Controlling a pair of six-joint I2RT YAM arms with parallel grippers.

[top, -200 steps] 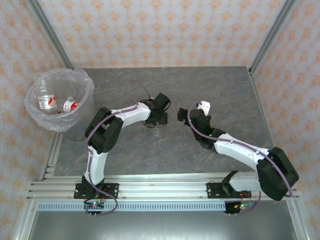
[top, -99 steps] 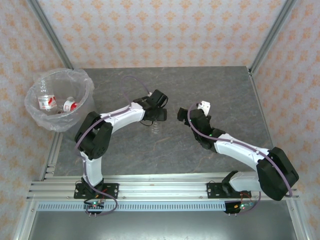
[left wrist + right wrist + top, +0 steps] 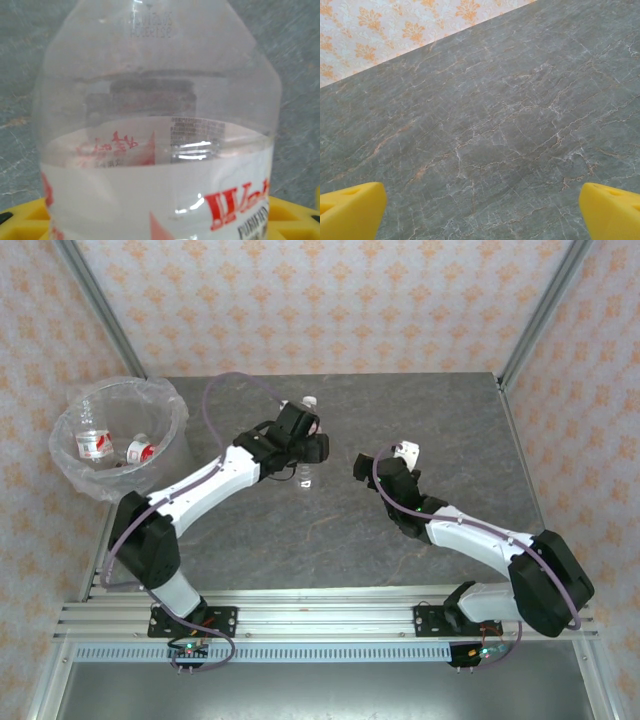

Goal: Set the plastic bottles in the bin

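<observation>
A bottle is held by the left fingers, which are closed on its body. It is clear, with a red-and-white label, and its white cap points toward the far side. It is seen over mid-table, well apart from the bin. From the left wrist, the bottle is seen close up, with yellow finger parts at both lower corners.

The bin is set at the far left corner and lined with a crinkly clear bag. Two bottles are seen inside, each with a red-and-white label.

The right fingers are spread wide with nothing between them — only bare grey table is seen below. The right arm is reached toward the centre, its tip near the held bottle but apart from it.
</observation>
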